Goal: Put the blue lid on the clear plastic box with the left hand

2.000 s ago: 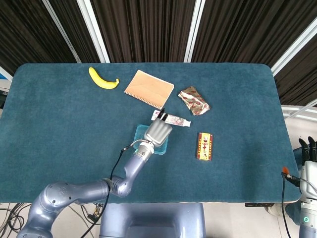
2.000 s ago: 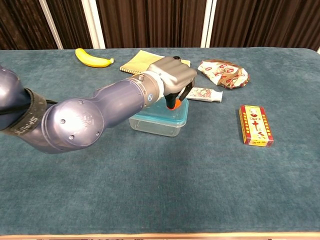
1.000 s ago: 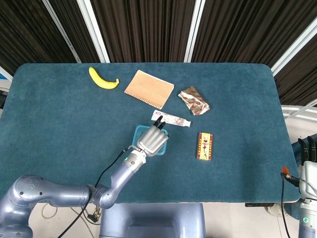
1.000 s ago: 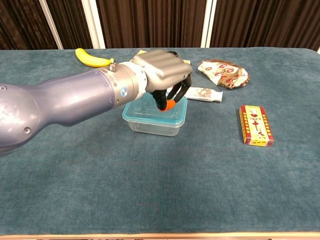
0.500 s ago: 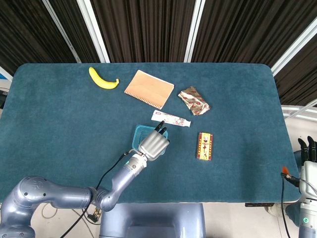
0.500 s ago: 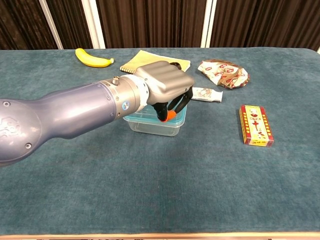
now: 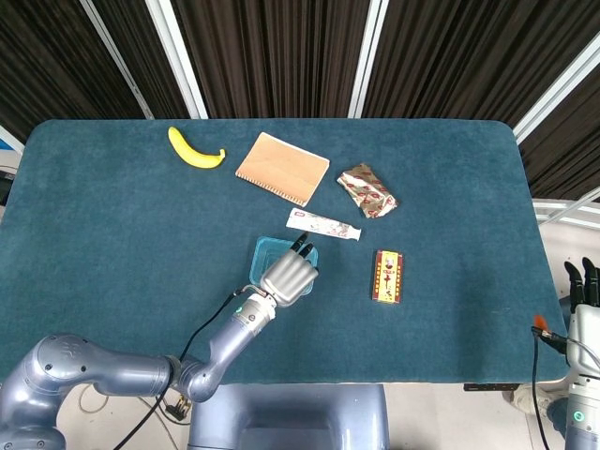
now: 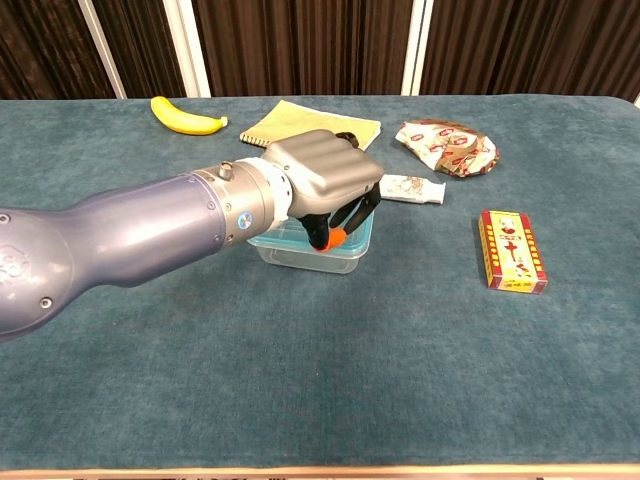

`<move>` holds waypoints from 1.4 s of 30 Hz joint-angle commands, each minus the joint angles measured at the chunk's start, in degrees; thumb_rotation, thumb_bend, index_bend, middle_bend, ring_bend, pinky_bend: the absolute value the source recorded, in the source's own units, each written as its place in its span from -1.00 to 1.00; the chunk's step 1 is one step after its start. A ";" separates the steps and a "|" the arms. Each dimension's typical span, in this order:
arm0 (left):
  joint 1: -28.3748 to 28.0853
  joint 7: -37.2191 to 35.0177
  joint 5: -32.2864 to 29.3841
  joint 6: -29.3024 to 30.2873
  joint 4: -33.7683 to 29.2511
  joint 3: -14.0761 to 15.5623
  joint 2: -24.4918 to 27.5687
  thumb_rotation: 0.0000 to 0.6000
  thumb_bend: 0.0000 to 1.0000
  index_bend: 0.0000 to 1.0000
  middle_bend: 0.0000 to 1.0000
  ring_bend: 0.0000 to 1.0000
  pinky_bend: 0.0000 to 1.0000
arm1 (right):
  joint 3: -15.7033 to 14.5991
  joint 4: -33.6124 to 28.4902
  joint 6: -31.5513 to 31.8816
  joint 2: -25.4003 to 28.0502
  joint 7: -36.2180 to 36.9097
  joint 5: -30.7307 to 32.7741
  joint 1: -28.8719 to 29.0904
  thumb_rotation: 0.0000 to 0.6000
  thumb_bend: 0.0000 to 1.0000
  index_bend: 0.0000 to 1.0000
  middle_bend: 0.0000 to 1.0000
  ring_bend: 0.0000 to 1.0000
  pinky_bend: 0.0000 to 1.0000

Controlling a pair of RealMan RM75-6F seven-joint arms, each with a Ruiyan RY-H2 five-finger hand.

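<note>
The clear plastic box stands mid-table, and the blue lid lies flat on top of it. My left hand hovers over the box's near side and hides part of it in both views. In the chest view the left hand has its back up, with its fingers hanging apart over the lid, and I see nothing held in them. My right hand stays off the table at the lower right edge, fingers extended, holding nothing.
A tube lies just behind the box. A red carton is to its right. Further back are a crumpled wrapper, a tan notebook and a banana.
My left hand lifted off the lid, then drew back toward me and sank lower over the box's near side. The lid stays on the box.
</note>
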 commanded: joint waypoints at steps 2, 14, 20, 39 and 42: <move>-0.02 0.36 0.60 0.02 0.60 0.55 -0.48 1.00 -0.02 0.36 0.08 -0.73 -0.94 | 0.02 0.01 -0.06 0.00 0.04 0.05 0.02 1.00 -0.41 -0.77 -0.94 -0.98 -1.00; 0.39 1.36 1.87 -0.26 3.59 2.01 -2.35 1.00 -0.02 0.36 0.08 -0.73 -0.94 | 0.15 -0.19 -0.12 0.11 0.30 0.25 -0.02 1.00 -0.41 -0.77 -0.94 -0.98 -1.00; 0.60 1.47 1.95 -0.65 4.57 2.14 -3.00 1.00 -0.02 0.36 0.08 -0.73 -0.94 | 0.18 -0.24 -0.12 0.12 0.32 0.30 -0.02 1.00 -0.41 -0.77 -0.94 -0.98 -1.00; 2.04 -1.46 4.57 0.77 3.78 -0.19 -2.04 1.00 -0.03 0.35 0.07 -0.73 -0.94 | 0.24 -0.23 0.05 0.12 0.47 0.14 -0.04 1.00 -0.41 -0.77 -0.94 -0.98 -1.00; 2.82 -3.28 5.62 2.93 0.64 -2.19 0.45 1.00 -0.08 0.19 0.00 -0.74 -0.94 | 0.18 -0.06 0.12 0.08 0.49 -0.13 -0.01 1.00 -0.41 -0.77 -0.94 -0.98 -1.00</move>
